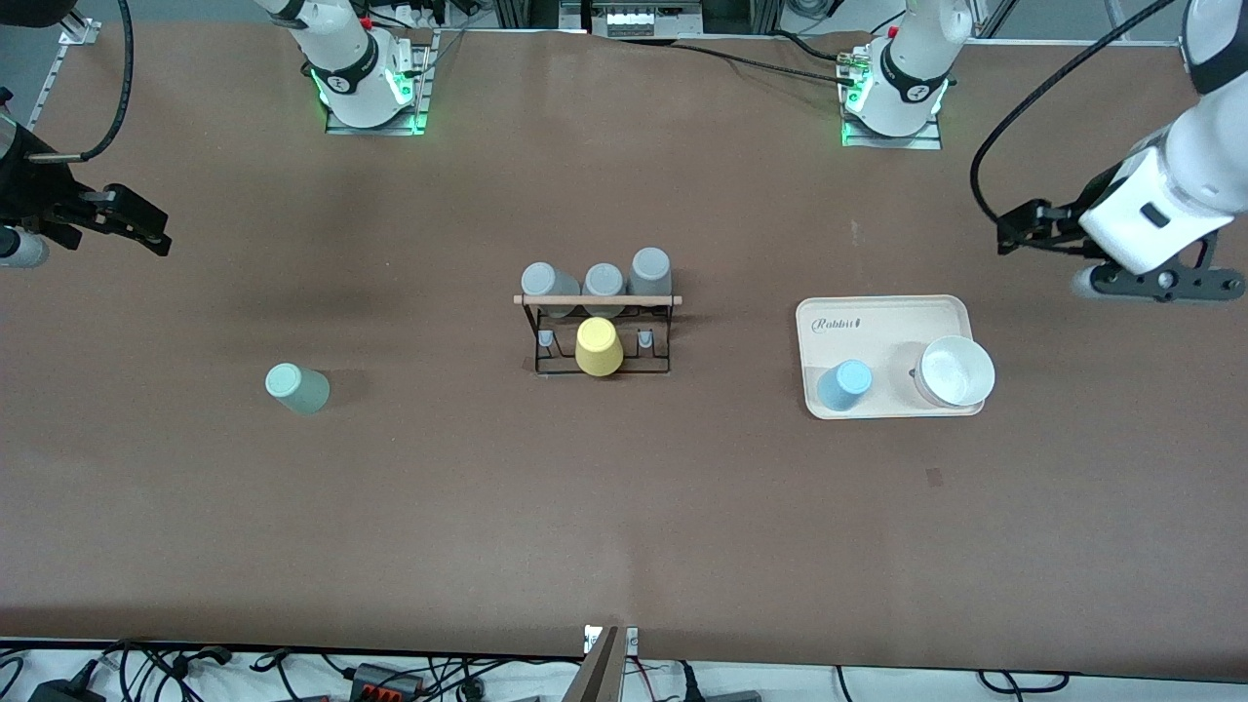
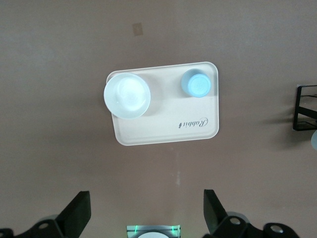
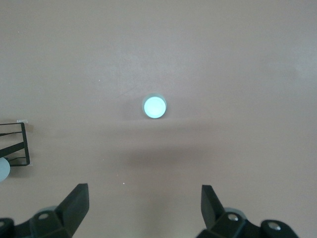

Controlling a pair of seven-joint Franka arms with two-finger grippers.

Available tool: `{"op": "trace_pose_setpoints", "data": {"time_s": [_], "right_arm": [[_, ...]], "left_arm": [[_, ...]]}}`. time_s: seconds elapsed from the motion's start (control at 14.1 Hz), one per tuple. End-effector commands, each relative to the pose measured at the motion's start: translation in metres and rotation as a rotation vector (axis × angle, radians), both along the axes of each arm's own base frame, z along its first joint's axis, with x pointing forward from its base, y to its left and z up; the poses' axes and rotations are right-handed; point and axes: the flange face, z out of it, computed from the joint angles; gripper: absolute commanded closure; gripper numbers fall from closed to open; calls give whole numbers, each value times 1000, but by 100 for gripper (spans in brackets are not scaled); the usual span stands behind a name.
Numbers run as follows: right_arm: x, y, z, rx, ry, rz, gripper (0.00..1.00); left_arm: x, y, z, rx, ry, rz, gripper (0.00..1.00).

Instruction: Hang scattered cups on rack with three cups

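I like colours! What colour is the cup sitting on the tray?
Light blue, clearest in the left wrist view.

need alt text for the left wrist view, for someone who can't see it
Looking straight down on a beige tray on the brown table, holding a white bowl and a light blue cup. The open left gripper hangs above the table beside the tray, and the black rack shows at the edge.

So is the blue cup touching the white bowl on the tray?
Apart: left wrist view shows bare tray between blue cup and white bowl.
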Motion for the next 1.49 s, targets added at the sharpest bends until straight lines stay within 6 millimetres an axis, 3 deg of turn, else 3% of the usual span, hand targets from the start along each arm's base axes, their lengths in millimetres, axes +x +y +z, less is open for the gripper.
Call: {"op": "trace_pose_setpoints", "data": {"time_s": [0.0,0.28,0.43,0.64,0.99,1.42], "right_arm": [[10,-3,-1,-8,-17,9,0],[2,5,7,-5,-21,4,0],[1,6,1,-7,-9,7,0],[-5,4,1,-5,-6,2,0],[-9,11,9,-5,-18,16,0],[-10,17,9,-1,-16,23,0]], "left_arm": [[40,-27,-72,-67,38,-12,0],[73,-53,-183,-84,84,-35,0],[76,-77,-212,-88,86,-64,0],[83,-82,-262,-88,74,-50,0],[81,-78,-295,-60,51,-61,0],[56,-83,-338,-37,71,-90,0]]}}
